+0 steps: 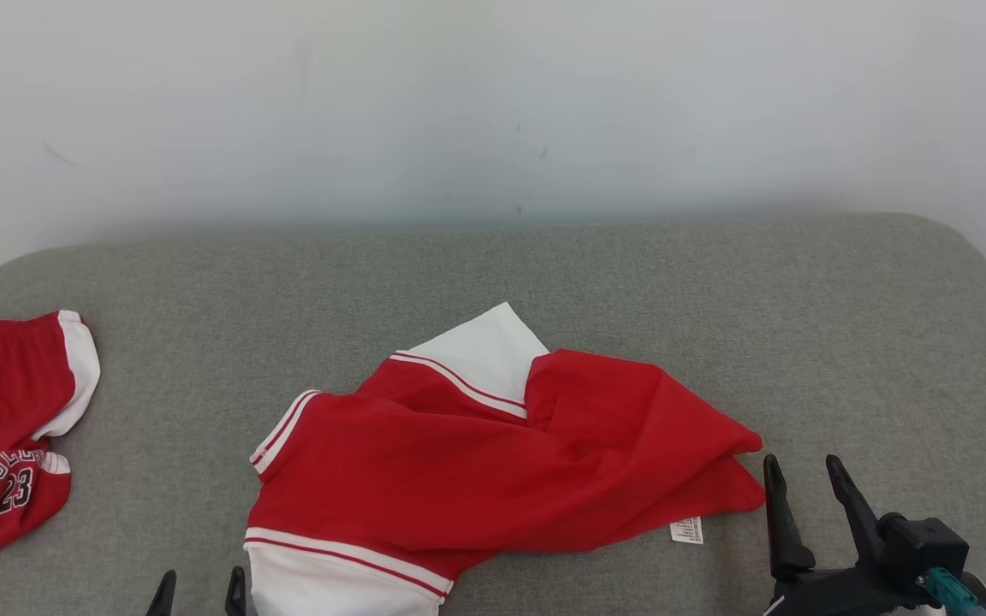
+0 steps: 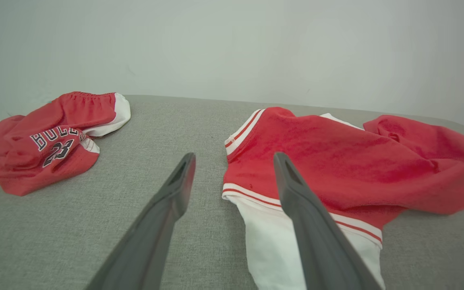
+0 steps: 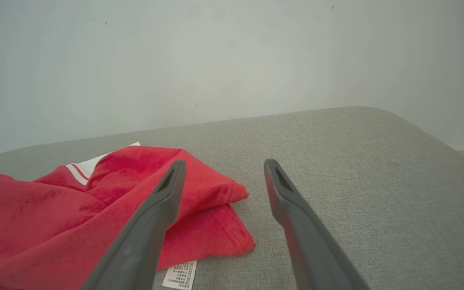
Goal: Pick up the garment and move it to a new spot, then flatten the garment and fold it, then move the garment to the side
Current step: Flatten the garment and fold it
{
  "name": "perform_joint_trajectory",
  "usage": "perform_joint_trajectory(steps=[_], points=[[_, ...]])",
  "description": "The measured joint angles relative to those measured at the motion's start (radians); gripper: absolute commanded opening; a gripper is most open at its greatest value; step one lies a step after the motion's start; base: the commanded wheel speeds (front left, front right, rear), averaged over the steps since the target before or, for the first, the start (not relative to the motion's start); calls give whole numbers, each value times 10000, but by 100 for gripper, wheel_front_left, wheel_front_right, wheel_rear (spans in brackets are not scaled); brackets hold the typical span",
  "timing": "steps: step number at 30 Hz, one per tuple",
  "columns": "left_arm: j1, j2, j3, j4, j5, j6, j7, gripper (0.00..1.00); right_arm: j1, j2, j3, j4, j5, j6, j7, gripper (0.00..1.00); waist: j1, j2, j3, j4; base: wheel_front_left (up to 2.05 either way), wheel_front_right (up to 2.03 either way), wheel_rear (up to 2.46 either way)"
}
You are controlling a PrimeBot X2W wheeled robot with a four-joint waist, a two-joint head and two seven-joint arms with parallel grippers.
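I am seeing the garment lying crumpled (red, with white bands) in the middle of the grey pad; the left gripper and the right gripper are standing wide near its edges, holding nothing.

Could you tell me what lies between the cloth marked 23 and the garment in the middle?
Bare grey cushion, nothing else, lies between the marked cloth and the garment, as the head view shows.
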Motion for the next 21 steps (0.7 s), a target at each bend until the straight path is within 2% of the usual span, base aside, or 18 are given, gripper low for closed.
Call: perform_joint_trajectory(steps=[8, 21], points=[[0, 65, -98, 44, 100, -293, 0, 100, 1, -29, 71, -6, -56, 0, 33, 100, 0, 0, 30, -21, 0, 0, 0], [0, 38, -67, 67, 148, -353, 0, 100, 2, -111, 190, -27, -54, 0, 100, 100, 0, 0, 48, -18, 0, 0, 0]])
